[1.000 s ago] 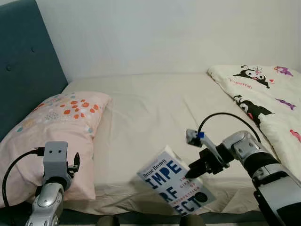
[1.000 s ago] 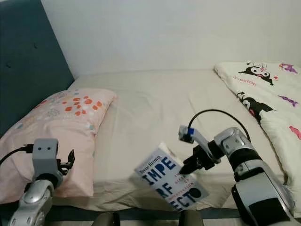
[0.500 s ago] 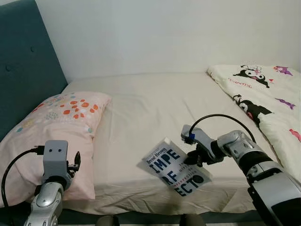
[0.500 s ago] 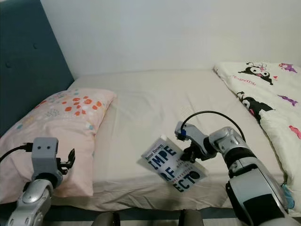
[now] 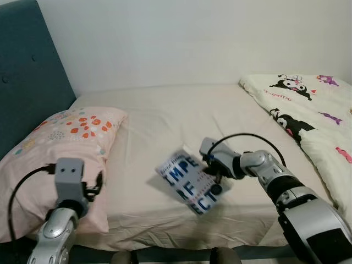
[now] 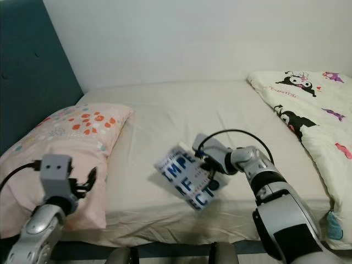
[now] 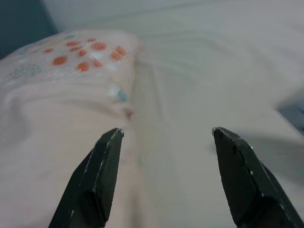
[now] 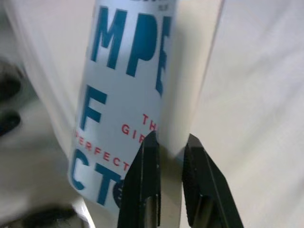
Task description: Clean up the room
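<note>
Here, my right gripper (image 5: 213,171) is clamped on the edge of the book (image 5: 186,182), holding it tilted just above the bed (image 5: 165,118) near its front edge. My left gripper (image 7: 166,137) hovers spread apart beside the pillow (image 5: 55,148).

A white book (image 5: 187,182) with big blue letters hangs tilted just above the bed (image 5: 165,118), right of the pillow (image 5: 60,143), cover up.

Soft, even room light; the white-and-blue paperback book (image 5: 188,181) is motion-blurred, a faint shadow beneath it.
</note>
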`<state>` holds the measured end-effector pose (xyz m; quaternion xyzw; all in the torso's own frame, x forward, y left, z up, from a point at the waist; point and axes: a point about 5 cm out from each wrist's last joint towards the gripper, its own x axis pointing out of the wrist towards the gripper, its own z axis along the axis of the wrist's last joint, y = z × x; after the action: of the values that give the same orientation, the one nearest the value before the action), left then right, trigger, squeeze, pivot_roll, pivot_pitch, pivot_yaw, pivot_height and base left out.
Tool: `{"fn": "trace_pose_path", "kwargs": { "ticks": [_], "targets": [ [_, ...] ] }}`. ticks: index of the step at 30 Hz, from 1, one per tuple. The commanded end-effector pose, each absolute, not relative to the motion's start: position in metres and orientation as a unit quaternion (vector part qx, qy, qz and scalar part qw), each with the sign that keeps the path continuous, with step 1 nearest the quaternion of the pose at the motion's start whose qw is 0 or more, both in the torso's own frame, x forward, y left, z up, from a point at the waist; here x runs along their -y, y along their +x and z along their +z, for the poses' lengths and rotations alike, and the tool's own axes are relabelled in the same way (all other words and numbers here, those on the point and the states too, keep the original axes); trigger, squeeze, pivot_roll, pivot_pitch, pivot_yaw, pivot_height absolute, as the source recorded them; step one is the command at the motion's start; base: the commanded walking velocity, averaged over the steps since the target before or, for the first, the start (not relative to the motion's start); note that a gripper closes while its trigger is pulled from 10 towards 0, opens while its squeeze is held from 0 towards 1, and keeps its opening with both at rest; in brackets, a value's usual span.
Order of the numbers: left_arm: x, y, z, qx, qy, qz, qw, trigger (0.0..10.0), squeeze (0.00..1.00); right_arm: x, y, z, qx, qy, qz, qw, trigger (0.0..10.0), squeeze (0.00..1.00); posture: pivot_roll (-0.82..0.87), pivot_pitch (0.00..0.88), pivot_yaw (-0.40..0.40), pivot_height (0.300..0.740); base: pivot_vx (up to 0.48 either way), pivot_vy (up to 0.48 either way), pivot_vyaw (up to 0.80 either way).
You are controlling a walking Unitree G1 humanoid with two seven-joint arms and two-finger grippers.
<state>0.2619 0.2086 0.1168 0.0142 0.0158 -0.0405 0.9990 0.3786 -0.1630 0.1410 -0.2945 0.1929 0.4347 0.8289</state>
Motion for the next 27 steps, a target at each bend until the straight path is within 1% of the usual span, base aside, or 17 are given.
{"fn": "trace_pose_path", "kwargs": {
  "ticks": [1,4,6,8,10,11,12,13,15,16,17,20,22,23,24,26,27],
  "targets": [
    [-0.199,0.26,0.116,-0.02,0.003,-0.081,0.997,10.0,0.0,0.149,0.383,0.158,-0.144,-0.268,0.462,0.833,10.0,0.0,0.11,0.074,-0.009,0.59,0.0,0.0,0.0],
    [-0.191,0.259,0.117,-0.017,0.003,-0.131,0.991,10.0,0.0,0.14,0.378,0.159,-0.133,-0.267,0.514,0.804,10.0,0.0,0.12,0.074,-0.01,0.59,0.0,0.0,0.0],
    [-0.189,0.26,0.119,-0.015,0.01,-0.149,0.989,10.0,0.0,0.138,0.377,0.16,-0.13,-0.269,0.53,0.794,10.0,0.0,0.12,0.074,-0.015,0.59,0.0,0.0,0.0],
    [-0.189,0.26,0.119,-0.015,0.01,-0.149,0.989,10.0,0.0,0.138,0.377,0.16,-0.13,-0.269,0.53,0.794,10.0,0.0,0.12,0.074,-0.015,0.59,0.0,0.0,0.0],
    [-0.189,0.263,0.123,-0.011,0.035,-0.193,0.981,10.0,0.0,0.136,0.376,0.166,-0.118,-0.283,0.555,0.773,10.0,0.0,0.11,0.074,-0.02,0.59,0.0,0.0,0.0],
    [-0.189,0.263,0.123,-0.011,0.035,-0.193,0.981,10.0,0.0,0.136,0.376,0.166,-0.118,-0.283,0.555,0.773,10.0,0.0,0.11,0.074,-0.02,0.59,0.0,0.0,0.0],
    [-0.192,0.267,0.128,-0.003,0.056,-0.21,0.976,10.0,0.06,0.136,0.375,0.169,-0.112,-0.293,0.567,0.761,10.0,0.0,0.11,0.072,-0.02,0.59,0.0,0.0,0.0],
    [-0.194,0.269,0.133,0.004,0.068,-0.224,0.972,10.0,0.16,0.137,0.374,0.171,-0.108,-0.3,0.575,0.753,10.0,0.0,0.11,0.071,-0.02,0.59,0.0,0.0,0.0],
    [-0.194,0.269,0.133,0.004,0.068,-0.224,0.972,10.0,0.16,0.137,0.374,0.171,-0.108,-0.3,0.575,0.753,10.0,0.0,0.11,0.071,-0.02,0.59,0.0,0.0,0.0],
    [-0.199,0.274,0.141,0.022,0.096,-0.233,0.968,10.0,1.0,0.139,0.373,0.171,-0.106,-0.315,0.582,0.742,10.0,0.0,0.1,0.071,-0.017,0.59,0.0,0.0,0.0],
    [-0.204,0.279,0.152,0.047,0.148,-0.24,0.958,10.0,1.0,0.142,0.371,0.171,-0.104,-0.332,0.589,0.729,10.0,0.0,0.1,0.07,-0.016,0.59,0.0,0.0,0.0],
    [-0.204,0.279,0.152,0.047,0.148,-0.24,0.958,10.0,1.0,0.142,0.371,0.171,-0.104,-0.332,0.589,0.729,10.0,0.0,0.1,0.07,-0.016,0.59,0.0,0.0,0.0],
    [-0.207,0.285,0.174,0.094,0.24,-0.28,0.925,10.0,1.0,0.15,0.367,0.168,-0.101,-0.362,0.596,0.709,10.0,0.0,0.09,0.072,-0.011,0.59,0.0,0.0,0.0],
    [-0.207,0.285,0.174,0.094,0.24,-0.28,0.925,10.0,1.0,0.15,0.367,0.168,-0.101,-0.362,0.596,0.709,10.0,0.0,0.09,0.072,-0.011,0.59,0.0,0.0,0.0],
    [-0.203,0.283,0.18,0.103,0.267,-0.319,0.904,10.0,1.0,0.152,0.365,0.167,-0.099,-0.37,0.598,0.704,10.0,0.0,0.09,0.074,-0.012,0.59,0.0,0.0,0.0],
    [-0.203,0.283,0.18,0.103,0.267,-0.319,0.904,10.0,1.0,0.152,0.365,0.167,-0.099,-0.37,0.598,0.704,10.0,0.0,0.09,0.074,-0.012,0.59,0.0,0.0,0.0],
    [-0.199,0.282,0.182,0.105,0.279,-0.345,0.89,10.0,1.0,0.154,0.365,0.166,-0.098,-0.373,0.599,0.702,10.0,0.0,0.09,0.074,-0.012,0.59,0.0,0.0,0.0]
  ]
}}
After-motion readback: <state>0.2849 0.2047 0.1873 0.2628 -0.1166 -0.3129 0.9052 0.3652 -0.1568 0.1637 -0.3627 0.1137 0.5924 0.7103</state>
